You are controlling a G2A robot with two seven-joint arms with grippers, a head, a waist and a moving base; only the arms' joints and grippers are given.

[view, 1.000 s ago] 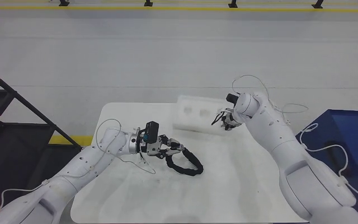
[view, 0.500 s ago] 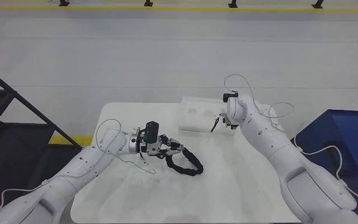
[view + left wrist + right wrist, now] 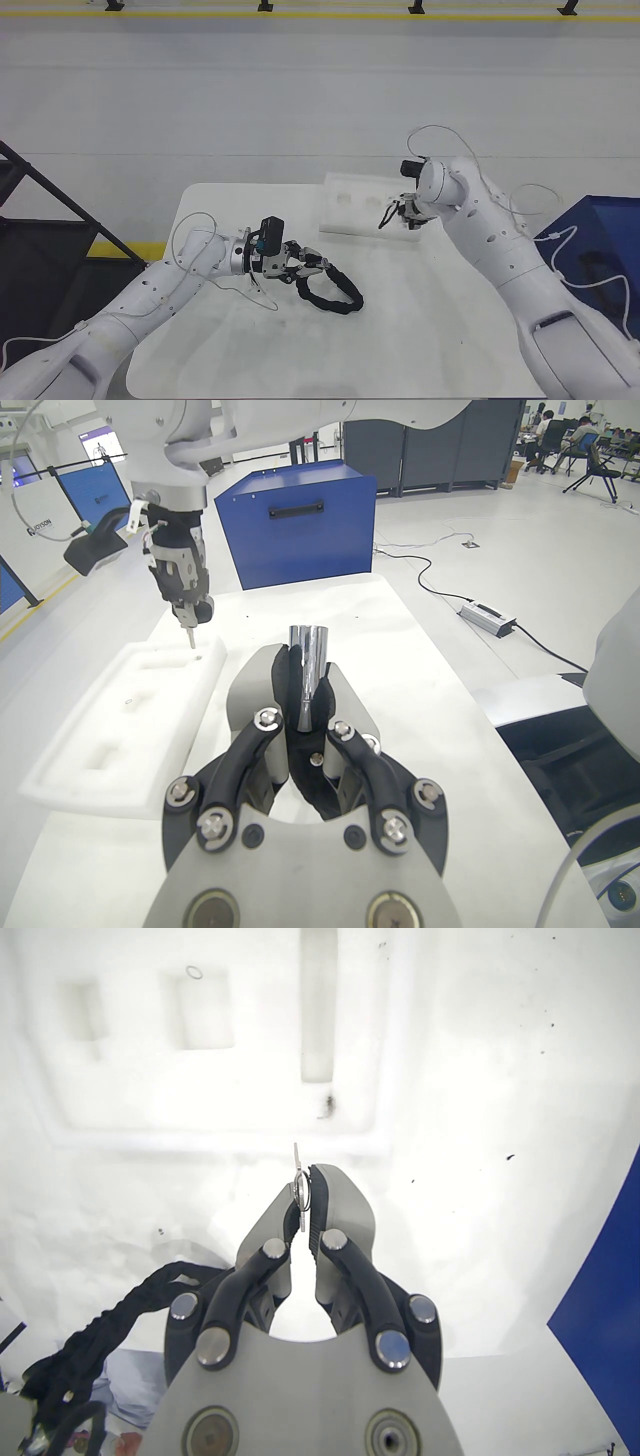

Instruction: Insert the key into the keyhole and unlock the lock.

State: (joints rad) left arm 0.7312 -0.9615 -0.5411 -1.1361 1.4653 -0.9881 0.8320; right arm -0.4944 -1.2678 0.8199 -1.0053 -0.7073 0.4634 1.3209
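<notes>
My left gripper (image 3: pixel 312 264) is held well above the middle of the white table (image 3: pixel 400 330), shut on the lock's chrome cylinder (image 3: pixel 311 645), which points away from it. The lock's black cable (image 3: pixel 335 292) loops on the table beside it. At the right end of a white foam tray (image 3: pixel 350 205), my right gripper (image 3: pixel 388 216) is shut on a small silver key (image 3: pixel 298 1163) with a ring; the blade sticks out past the fingertips (image 3: pixel 320 1178). In the left wrist view the right gripper (image 3: pixel 192 612) hangs with the key (image 3: pixel 191 639) pointing down at the tray (image 3: pixel 125 720).
The foam tray has several shallow pockets and a small loose ring (image 3: pixel 194 972) in one. A blue cabinet (image 3: pixel 600 240) stands past the table's right edge and a black frame (image 3: pixel 40 200) at the left. Bare tabletop lies between the two grippers.
The right arm swung its wrist and elbow, keeping the key over the tray's right end. The tray straightened slightly after the earliest frame. The left arm and lock stayed put.
</notes>
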